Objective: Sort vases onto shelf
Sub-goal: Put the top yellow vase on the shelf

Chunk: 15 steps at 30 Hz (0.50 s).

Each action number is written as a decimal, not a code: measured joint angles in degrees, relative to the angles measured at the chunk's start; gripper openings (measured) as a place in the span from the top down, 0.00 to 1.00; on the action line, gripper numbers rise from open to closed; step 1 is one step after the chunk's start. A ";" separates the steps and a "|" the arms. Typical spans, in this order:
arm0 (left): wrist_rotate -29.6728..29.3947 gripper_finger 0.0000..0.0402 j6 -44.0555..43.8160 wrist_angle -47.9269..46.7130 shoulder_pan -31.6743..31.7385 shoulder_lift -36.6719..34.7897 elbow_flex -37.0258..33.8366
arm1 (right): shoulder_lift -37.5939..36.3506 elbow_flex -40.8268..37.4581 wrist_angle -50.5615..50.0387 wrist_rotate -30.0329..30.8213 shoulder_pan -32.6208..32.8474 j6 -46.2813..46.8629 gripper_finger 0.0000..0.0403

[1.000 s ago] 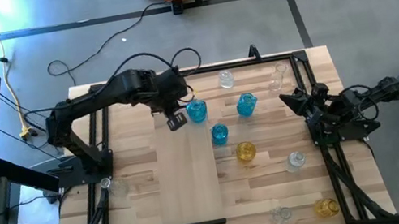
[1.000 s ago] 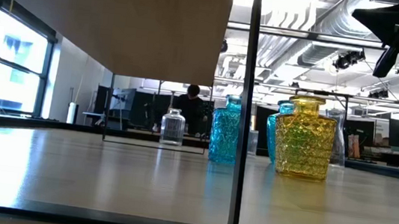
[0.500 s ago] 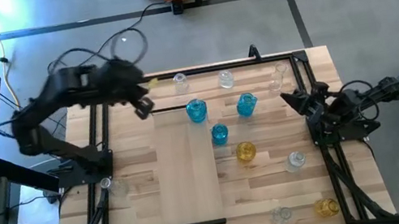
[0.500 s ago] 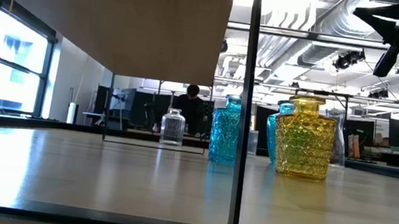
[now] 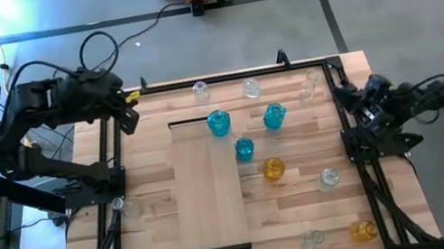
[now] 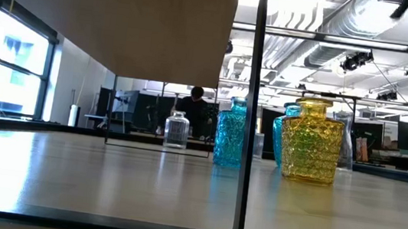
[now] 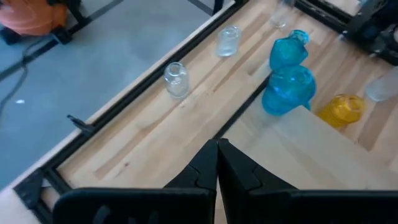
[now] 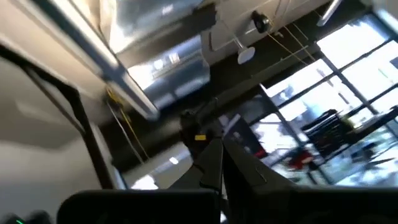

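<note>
Between picks: no vase held.
Left gripper (image 5: 131, 116) and right gripper (image 5: 347, 94), fingers together, sit at opposite table edges; next, reach for a blue vase (image 5: 218, 123) beside the shelf (image 5: 206, 191).

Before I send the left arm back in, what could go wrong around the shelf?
Three blue vases stand close together by the shelf's far right corner, so reaching for one could topple its neighbour. The shut left gripper must open first. Three clear vases sit near the table's far frame, leaving little room.
</note>
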 joint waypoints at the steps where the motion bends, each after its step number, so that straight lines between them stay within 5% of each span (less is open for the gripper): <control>1: -0.63 1.00 0.47 -0.07 0.00 -0.04 0.00 | 2.57 3.96 -2.67 0.28 0.00 -2.91 1.00; 10: -3.24 1.00 1.05 -2.30 0.00 -0.34 -0.02 | 27.75 39.98 -22.77 2.24 -0.01 -28.64 1.00; 15: -7.52 1.00 -0.05 -2.59 0.13 -3.03 -0.15 | 41.72 60.72 -50.70 21.19 -2.08 -32.09 1.00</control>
